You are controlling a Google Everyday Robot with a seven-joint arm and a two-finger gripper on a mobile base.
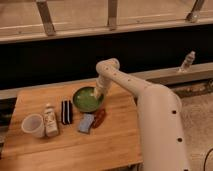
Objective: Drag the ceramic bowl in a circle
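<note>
The wooden table [110,145] is the largest hazard: its far edge runs just behind the work, so a circle swung too wide towards the far side could carry the load over that edge.

The white arm [150,100] reaches in from the right and bends down steeply. Its gripper [98,93] sits low at the right rim of the ceramic bowl [85,101]. I cannot tell whether it has a hold on the rim or only rests against it. If the hold is poor, the glossy rim may slip free as soon as the drag begins, and the arm would trace its circle alone.

The ceramic bowl stands on the far middle of the table, and it is crowded on its near side. A drag towards the near or left would likely push its neighbours along, or tip it if the rim is pulled upward rather than sideways.

The pale cup [32,125] at the near left is well apart and at little risk. The small bottle [50,121] beside it stands upright and would topple if reached.

The dark block [66,111], the blue packet [86,122] and the brown item [99,118] lie just beside the bowl, so they look likeliest to be struck first.
</note>
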